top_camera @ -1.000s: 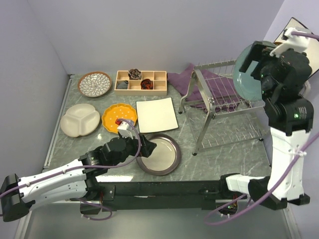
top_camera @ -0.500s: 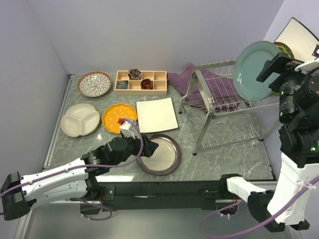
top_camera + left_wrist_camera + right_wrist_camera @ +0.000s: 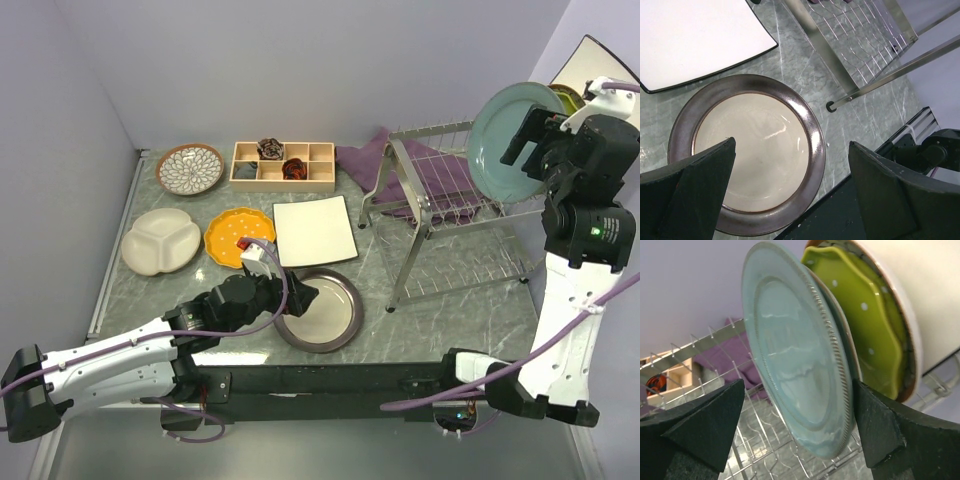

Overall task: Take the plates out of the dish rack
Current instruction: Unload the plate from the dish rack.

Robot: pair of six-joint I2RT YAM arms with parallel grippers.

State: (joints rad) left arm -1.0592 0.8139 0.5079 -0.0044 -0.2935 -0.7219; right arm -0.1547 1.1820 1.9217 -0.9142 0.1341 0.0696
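Standing on edge at the right end of the dish rack (image 3: pixel 440 215), the teal plate (image 3: pixel 800 365) looks stiff, glazed, slippery and breakable, so take it by the rim, squarely. It lies between the fingers (image 3: pixel 705 430) of your right gripper (image 3: pixel 795 426), which stand apart on either side, unclamped.

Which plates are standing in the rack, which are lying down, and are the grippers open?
Teal round plate: upright in the silver wire dish rack, between the right gripper's fingers.
Yellow-green scalloped plate: upright behind it.
Right gripper: open.
Brown-rimmed round plate: flat on the table.
Left gripper: open, above that plate.
White square plate: flat on the table.
Orange scalloped plate: flat on the table.
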